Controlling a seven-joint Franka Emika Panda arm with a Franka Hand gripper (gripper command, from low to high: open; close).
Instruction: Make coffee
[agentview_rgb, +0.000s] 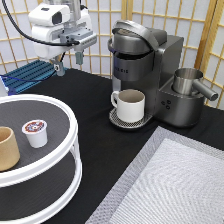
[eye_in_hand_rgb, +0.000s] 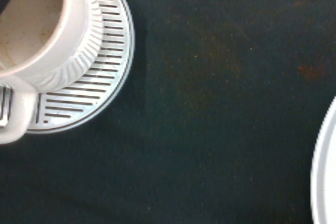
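Pod (agentview_rgb: 35, 133) on white turntable (agentview_rgb: 70, 117) | pincer (agentview_rgb: 69, 62) open, well apart above

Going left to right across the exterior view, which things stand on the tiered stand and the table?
Tan cup → coffee pod, both on the white tiered stand → white mug on the coffee machine's drip tray → metal jug. The gripper hangs open above, holding nothing.

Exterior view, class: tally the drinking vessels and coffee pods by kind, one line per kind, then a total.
White ceramic handled mug, on the grey coffee machine's drip tray: 1
Tan handleless cup, on the round white two-tier stand: 1
Small white plastic coffee pod with brown-and-red foil top, same stand: 1
Total: 3
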